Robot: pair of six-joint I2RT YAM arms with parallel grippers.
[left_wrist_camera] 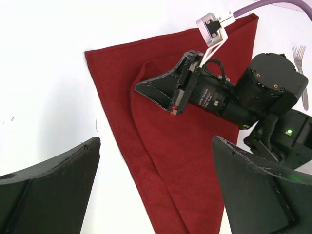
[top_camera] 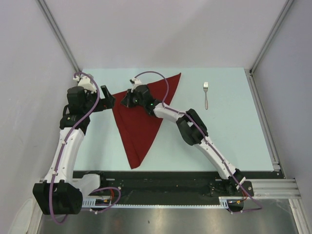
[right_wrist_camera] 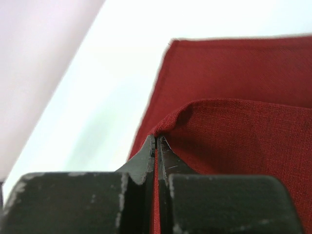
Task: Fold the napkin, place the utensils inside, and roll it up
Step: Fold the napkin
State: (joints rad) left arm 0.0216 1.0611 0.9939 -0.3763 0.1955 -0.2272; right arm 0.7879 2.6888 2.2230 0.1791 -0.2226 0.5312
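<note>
The right gripper (right_wrist_camera: 156, 142) is seen pressed together on a thin ridge of the napkin (top_camera: 141, 127), and only the very edge of the upper layer appears to be caught between the tips. With so little cloth held, the pinch could be lost at any pull, and the layer would drop back in a loose hump. The napkin is laid as a dark red triangle left of centre on the table (top_camera: 234, 141), and its upper corner is held short of the lower corner at the upper left; if it is released there, an uneven fold is likely. The lower layer could also be dragged along. The left gripper (top_camera: 108, 99) is spread wide high above the table, so a collision is unlikely. The fork (top_camera: 205, 94) is left well apart at the upper right.
</note>
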